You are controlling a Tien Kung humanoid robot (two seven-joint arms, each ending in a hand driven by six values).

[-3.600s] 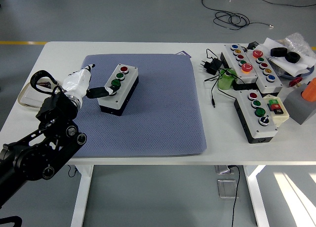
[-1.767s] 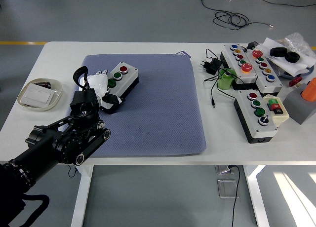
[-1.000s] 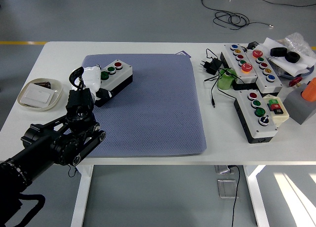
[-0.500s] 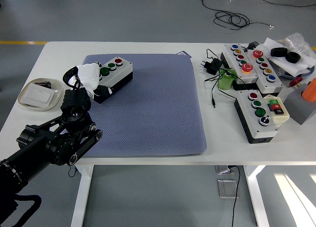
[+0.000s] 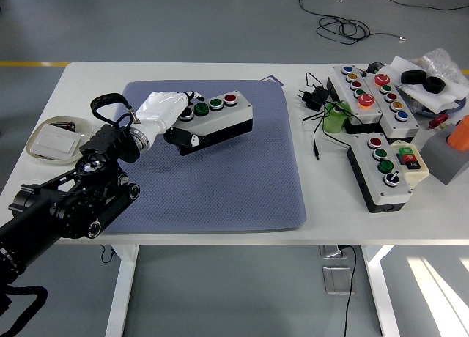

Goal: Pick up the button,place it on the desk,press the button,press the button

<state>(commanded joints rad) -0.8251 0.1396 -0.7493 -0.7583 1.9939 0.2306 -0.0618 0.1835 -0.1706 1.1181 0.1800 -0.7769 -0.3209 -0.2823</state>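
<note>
Head view. White table point(image 5: 220, 231) with a blue-grey mat point(image 5: 220, 168) covering its middle. Near the left edge sits a shallow white dish point(image 5: 57, 139) holding a flat white card and a small dark item. The right end is crowded: two long grey button panels point(image 5: 370, 95) side by side toward the far right corner, a green cylinder point(image 5: 337, 119) and a black plug adapter point(image 5: 316, 97) with trailing cable just left of them, and a black-sided control box point(image 5: 381, 170) with red, green and selector knobs nearer the front edge. A beige switch block point(image 5: 410, 160) lies against that box's right side. An orange object is cut off at the right edge; black rings and clear plastic lie on white paper at the far right corner. Nothing stands between the arm and the mat.

The button box point(image 5: 216, 117) is a grey-lidded, black-based unit with a row of four caps: red at its right end, then two green, then a black one. It is over the far-middle part of the mat, tilted, its left end raised; whether its right end touches the mat cannot be told.

The left hand point(image 5: 165, 111), in white covering on a black arm entering from the lower left corner, has its fingers clenched around the box's left end, thumb side underneath, the rest across the lid.
</note>
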